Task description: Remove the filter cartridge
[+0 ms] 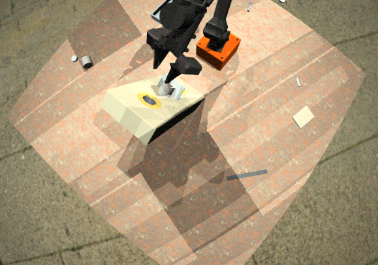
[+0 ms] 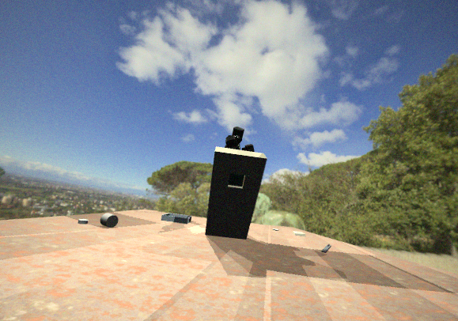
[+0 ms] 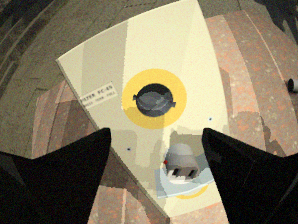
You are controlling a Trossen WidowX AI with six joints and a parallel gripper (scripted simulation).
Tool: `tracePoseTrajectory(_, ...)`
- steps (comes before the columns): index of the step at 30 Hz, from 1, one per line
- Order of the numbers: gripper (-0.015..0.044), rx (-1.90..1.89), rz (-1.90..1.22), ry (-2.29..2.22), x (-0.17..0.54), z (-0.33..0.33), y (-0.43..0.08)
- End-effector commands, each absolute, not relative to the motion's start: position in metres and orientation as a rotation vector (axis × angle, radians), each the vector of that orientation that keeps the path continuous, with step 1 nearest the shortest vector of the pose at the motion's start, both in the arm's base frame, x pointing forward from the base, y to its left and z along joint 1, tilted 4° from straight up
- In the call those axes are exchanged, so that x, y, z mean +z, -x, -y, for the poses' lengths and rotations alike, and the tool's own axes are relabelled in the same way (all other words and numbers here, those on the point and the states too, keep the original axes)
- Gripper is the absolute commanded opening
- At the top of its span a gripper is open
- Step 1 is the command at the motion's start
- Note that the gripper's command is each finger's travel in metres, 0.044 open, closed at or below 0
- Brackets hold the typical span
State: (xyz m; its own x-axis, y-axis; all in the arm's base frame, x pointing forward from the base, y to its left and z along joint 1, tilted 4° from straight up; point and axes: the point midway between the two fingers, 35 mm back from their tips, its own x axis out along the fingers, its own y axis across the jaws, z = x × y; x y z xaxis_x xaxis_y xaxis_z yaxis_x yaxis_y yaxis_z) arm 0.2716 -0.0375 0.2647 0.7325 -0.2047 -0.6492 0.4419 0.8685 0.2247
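The cream service panel [image 1: 170, 112] [image 2: 229, 209] [image 3: 170, 40] stands tilted, with a yellow ring [image 1: 140, 96] [image 3: 132, 87] around its round opening. The opening is empty of the cartridge. The pale grey cartridge [image 1: 164, 89] [image 3: 181, 159] is out, resting at a light-blue bracket [image 1: 177, 93] [image 3: 167, 189] lower on the panel face; its two dark slots show in the wrist view. My gripper [image 1: 161, 75] [image 3: 157, 134] is open above the face, holding nothing; the cartridge lies beyond the fingertips, nearer the right finger. Whether a finger touches it I cannot tell. The blue-grey tray [image 1: 155, 18] [image 2: 176, 218] is partly hidden by the arm.
The orange base [image 1: 216, 53] is behind the panel. A grey cylinder [image 1: 87, 61] [image 2: 109, 220] and a white disc [image 1: 74, 58] [image 2: 83, 221] lie to one side. A cream plate [image 1: 303, 117] and a grey bar [image 1: 247, 175] [image 2: 326, 248] lie on the other.
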Motion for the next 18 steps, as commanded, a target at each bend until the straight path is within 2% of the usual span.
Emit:
tracePoseTrajectory(1,0.0305,-0.281,-0.925,-0.133,0.203,0.039,-0.254)
tracePoseTrajectory(4,0.0305,-0.229,-1.020,-0.039,0.182,0.039,-0.244)
tracePoseTrajectory(18,0.0305,-0.229,-1.019,-0.039,0.170,0.042,-0.253)
